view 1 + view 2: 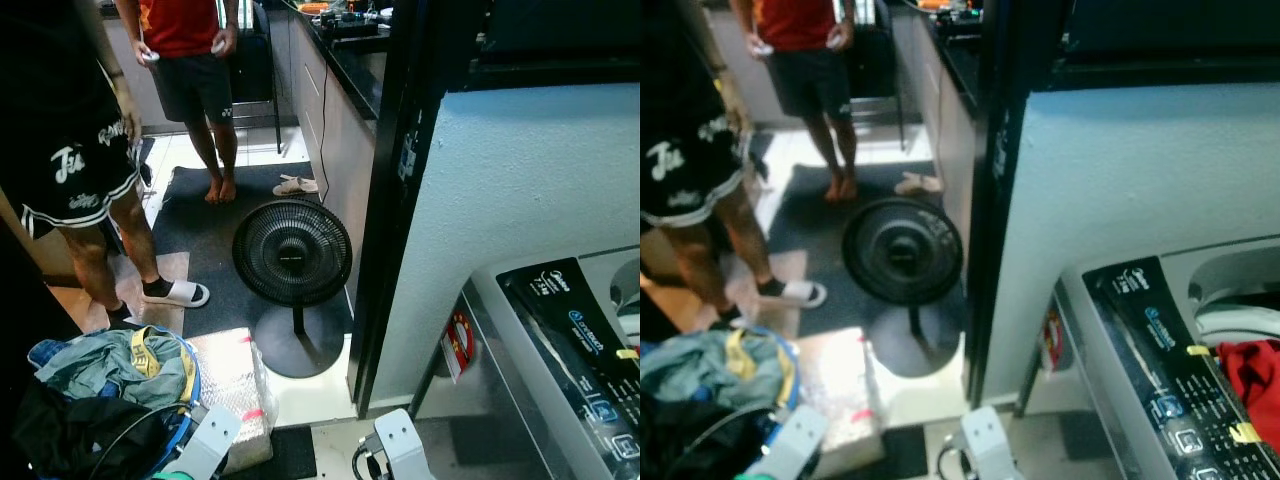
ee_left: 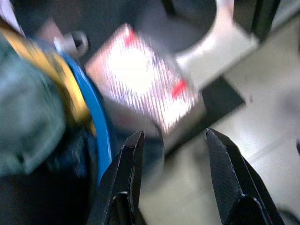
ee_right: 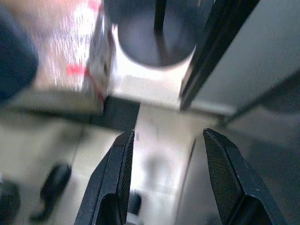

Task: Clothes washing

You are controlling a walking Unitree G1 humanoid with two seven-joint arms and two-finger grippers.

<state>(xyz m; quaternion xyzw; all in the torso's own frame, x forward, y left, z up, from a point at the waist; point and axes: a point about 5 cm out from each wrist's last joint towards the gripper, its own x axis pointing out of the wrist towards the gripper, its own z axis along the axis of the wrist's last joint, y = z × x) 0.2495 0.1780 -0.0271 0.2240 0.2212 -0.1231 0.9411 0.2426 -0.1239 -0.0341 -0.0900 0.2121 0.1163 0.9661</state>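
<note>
**Laundry corner, robot between basket and washer, both grippers empty**

Item 1. Laundry basket [image 1: 190, 385], blue-rimmed, on the floor at near left. Heaped with clothes [image 1: 105, 365]: grey-green fabric with a yellow strap on top, dark garments nearer. Likely set there within the left arm's reach for loading.

Item 2. Washing machine [image 1: 560, 350], top-loading, at near right against a pale wall. Black control panel runs along its near edge. In the right eye view a red garment [image 1: 1252, 385] already lies in the open tub, so loading appears under way.

Item 3. Left gripper [image 2: 173, 154], fingers apart, holding nothing. It hangs low just beside the basket's blue rim, over pale floor.

Item 4. Right gripper [image 3: 166, 159], fingers apart, empty, over the floor close to the washer's side.

Item 5. Wrapped parcel [image 1: 228, 385], shiny, with red tape marks, on the floor touching the basket's right side.

Item 6. Pedestal fan [image 1: 292, 250], black, standing on a dark mat [image 1: 190, 225] in the middle distance, facing the robot.

Item 7. Two persons at far left: one in black shorts and white slides, one in a red top, barefoot. A spare pair of sandals [image 1: 296, 185] lies by the cabinet.

Room: narrow kitchen passage, dark counter [image 1: 350, 60] along the right, pale tiled floor, black door frame dividing it from the washer nook.
</note>
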